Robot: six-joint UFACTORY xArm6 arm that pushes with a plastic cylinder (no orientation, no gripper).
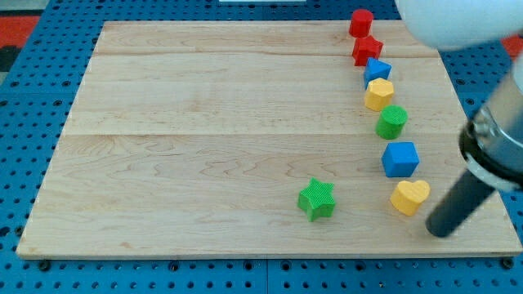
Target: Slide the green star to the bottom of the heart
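So the green star (316,199) is parked near the wooden board's (204,147) bottom edge, well left of the yellow heart (409,197). My tip (437,231) is seen just right of the heart, slightly lower, not touching it. No jaws here, just a rod. A blue cube (400,158) sits above the heart.

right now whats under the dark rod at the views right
Bare wooden board shows around my tip, which rests right of the yellow heart, apart from it. The strip of board behind the rod itself is covered, so I cannot see it.
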